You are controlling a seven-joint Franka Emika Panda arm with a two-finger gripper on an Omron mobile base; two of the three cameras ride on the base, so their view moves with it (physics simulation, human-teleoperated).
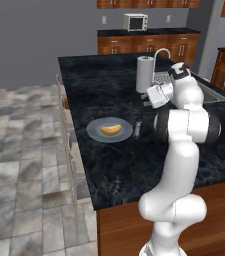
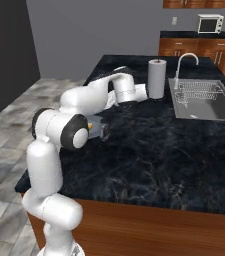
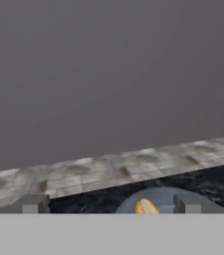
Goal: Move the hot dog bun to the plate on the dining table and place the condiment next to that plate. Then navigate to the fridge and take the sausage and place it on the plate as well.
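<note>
Bun (image 1: pixel 111 129) on plate (image 1: pixel 95 133), condiment (image 1: pixel 137 127) beside; jaws wide, empty. Risk: retreating arm (image 1: pixel 181 130) topples condiment, frame centre.

Bare dining table (image 1: pixel 99 85) beyond plate (image 1: pixel 95 131); condiment (image 1: pixel 137 128) just beside it.

Glossy black marbled dining table (image 1: pixel 109 90), steel sink (image 2: pixel 204 100)

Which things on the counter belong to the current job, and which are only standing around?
For the job:
hot dog bun, lying on the plate
condiment, upright just beside the plate
dining table
gripper, jaws open

Just there:
paper-towel roll
sink
faucet
microwave
</note>
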